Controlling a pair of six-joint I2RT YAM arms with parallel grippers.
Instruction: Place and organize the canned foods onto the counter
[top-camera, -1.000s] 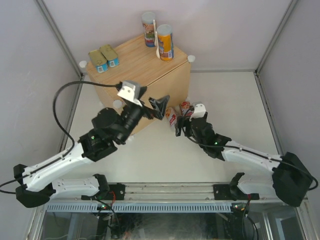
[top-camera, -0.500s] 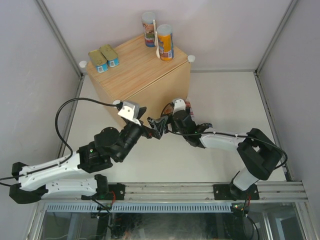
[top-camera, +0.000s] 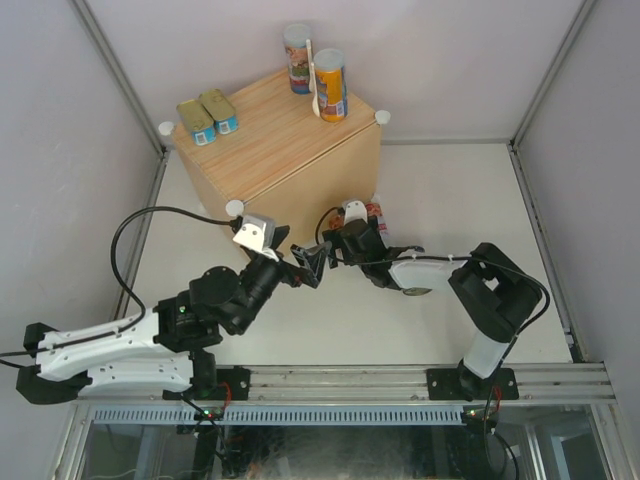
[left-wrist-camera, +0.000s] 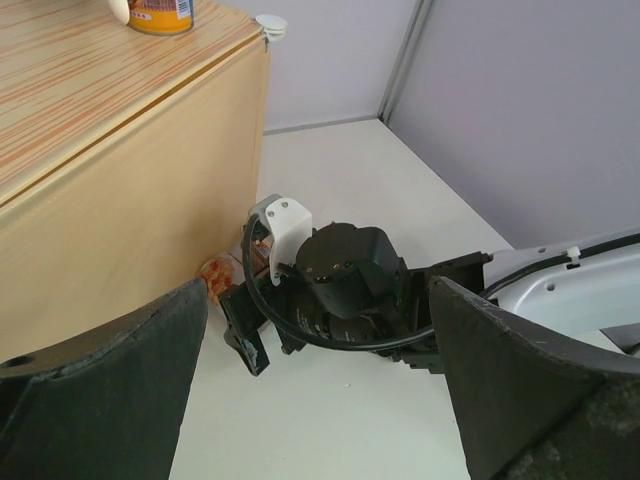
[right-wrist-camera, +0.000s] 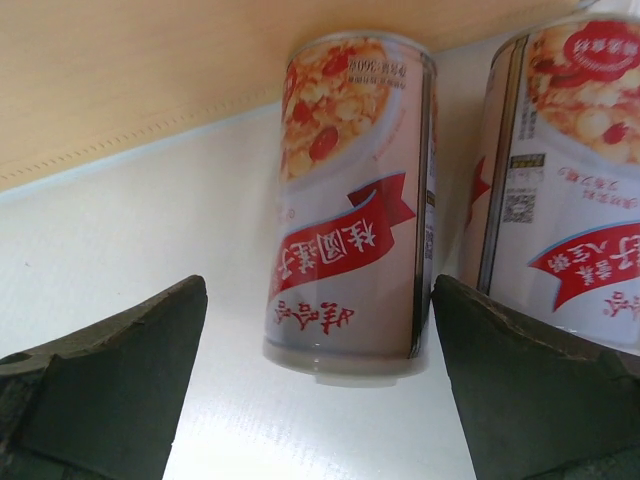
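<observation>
Left tool (left-wrist-camera: 318, 290) and right tool (right-wrist-camera: 318, 290) both gape empty, the right lined up on a red-white can (right-wrist-camera: 345, 200) by the desk (right-wrist-camera: 120, 80) base, but the second can (right-wrist-camera: 570, 180) sits so close a finger might knock it away.

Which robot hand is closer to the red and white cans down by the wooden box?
Right. The right gripper is just in front of the cans, one centred between its open jaws. The left gripper is open too, but sits to the left of it, higher up.
</observation>
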